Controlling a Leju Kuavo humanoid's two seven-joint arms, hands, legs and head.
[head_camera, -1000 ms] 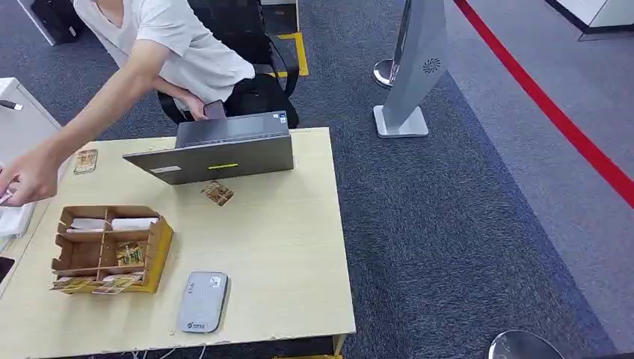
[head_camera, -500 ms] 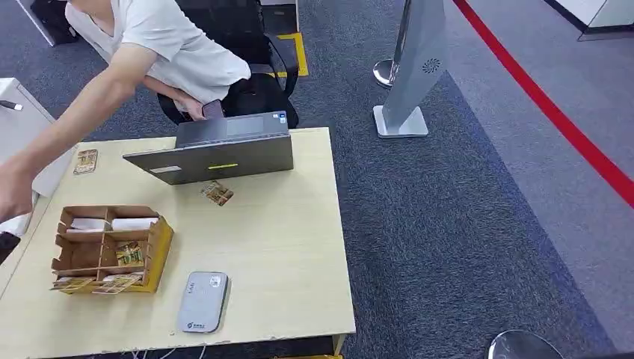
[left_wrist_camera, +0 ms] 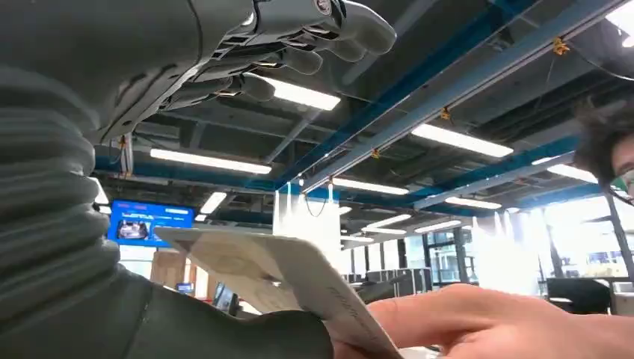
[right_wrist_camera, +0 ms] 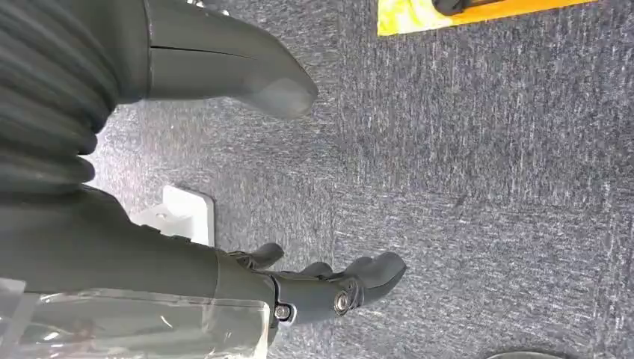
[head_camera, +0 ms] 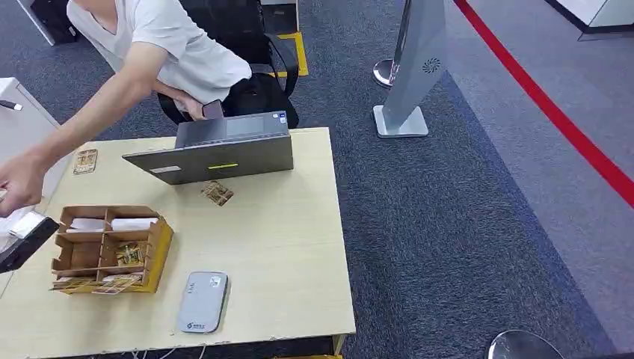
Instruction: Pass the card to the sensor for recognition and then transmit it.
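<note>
A white card (left_wrist_camera: 299,280) was seen in the left wrist view lying across the left hand (left_wrist_camera: 247,45), its fingers (left_wrist_camera: 351,30) spread above and not closed on it; a person's hand (left_wrist_camera: 478,321) was touching the card's edge, judged a handover. In the head view the left hand (head_camera: 26,238) was at the table's (head_camera: 284,247) left edge, the card (head_camera: 26,223) on it. The right hand (right_wrist_camera: 329,288) hung over carpet, released, nothing held. The grey sensor (head_camera: 202,301) lay on the table's near edge beside the cardboard tray (head_camera: 108,247), reachable for scanning. Recognition was judged not yet done.
</note>
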